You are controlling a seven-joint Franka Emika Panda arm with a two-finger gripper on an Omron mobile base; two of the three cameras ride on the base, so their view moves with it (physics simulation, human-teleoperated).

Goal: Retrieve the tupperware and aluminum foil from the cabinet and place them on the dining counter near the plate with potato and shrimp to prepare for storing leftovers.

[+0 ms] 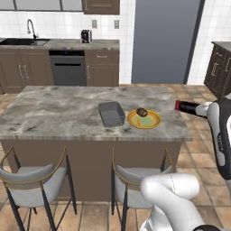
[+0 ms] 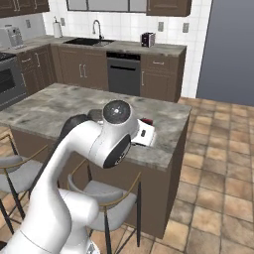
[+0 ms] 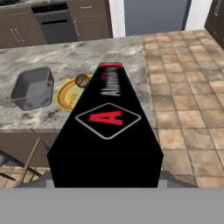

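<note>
Hand view: the aluminum foil (image 3: pixel 106 131) is a long slim black box running away from the camera, with a red far end, a red "A" inside a white-outlined diamond on its top face, and white lettering further along. Its near end sits between the two dark finger tips, of which only small corners show at the lower edges, so the gripper (image 3: pixel 105 183) is clamped on the box. The box is carried in the air, its far end reaching over the right edge of the dining counter (image 3: pixel 87 61), to the right of the plate (image 3: pixel 65 96).

On the grey-beige veined marble top, the tupperware (image 3: pixel 33 87), a grey lidless tub with sloping sides and rounded corners, rests just left of the round yellow plate. The potato (image 3: pixel 81 80), a small dark brown lump, lies on the plate's far side.

Left base view: the box (image 1: pixel 187 107) shows as a dark bar with a red tip projecting from the white hand at the right, level with and just off the counter's right end (image 1: pixel 180 131). The tub (image 1: pixel 111 113) and plate (image 1: pixel 149 122) stand side by side, close but apart, near the front right of the top.

Right base view: the arm covers most of the counter's front; the tub and plate cannot be made out.
</note>
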